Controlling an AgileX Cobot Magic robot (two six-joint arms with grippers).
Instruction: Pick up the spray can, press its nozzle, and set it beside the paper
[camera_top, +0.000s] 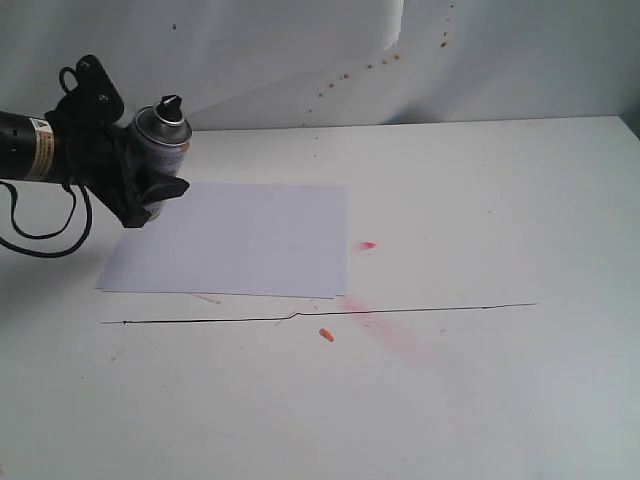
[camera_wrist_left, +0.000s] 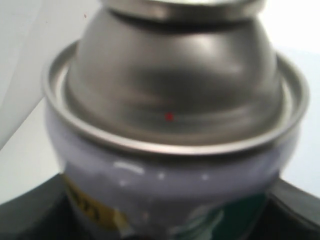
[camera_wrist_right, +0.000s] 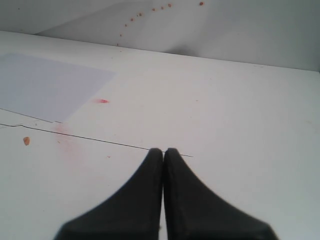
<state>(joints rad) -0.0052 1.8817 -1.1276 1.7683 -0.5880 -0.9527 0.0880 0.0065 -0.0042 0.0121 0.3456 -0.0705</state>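
Pinches a small cylindrical silver-domed, white-labelled metal spray can (camera_top: 160, 140) around its lower body with the black left tool (camera_top: 155, 188), at the left of the exterior view. Holds it clear of the white surface (camera_top: 480, 390), leaning slightly, with the tiny black plastic nozzle (camera_top: 170, 104) uppermost and nothing touching it. Shows against the far left corner of the plain white rectangular paper (camera_top: 240, 240), lying flat on the surface.

From the left wrist, fills the frame with the blurred dome and rim of the spray can (camera_wrist_left: 170, 165), one black finger (camera_wrist_left: 30, 210) flanking it on each side.

Keeps the two black fingers of the right tool (camera_wrist_right: 163, 155) pressed together, with nothing between them, over bare surface. Just beyond the tips, a thin black line (camera_wrist_right: 100, 140); farther off, a faint red smear (camera_wrist_right: 67, 142), an orange speck (camera_wrist_right: 26, 141) and a corner of the paper (camera_wrist_right: 45, 85).
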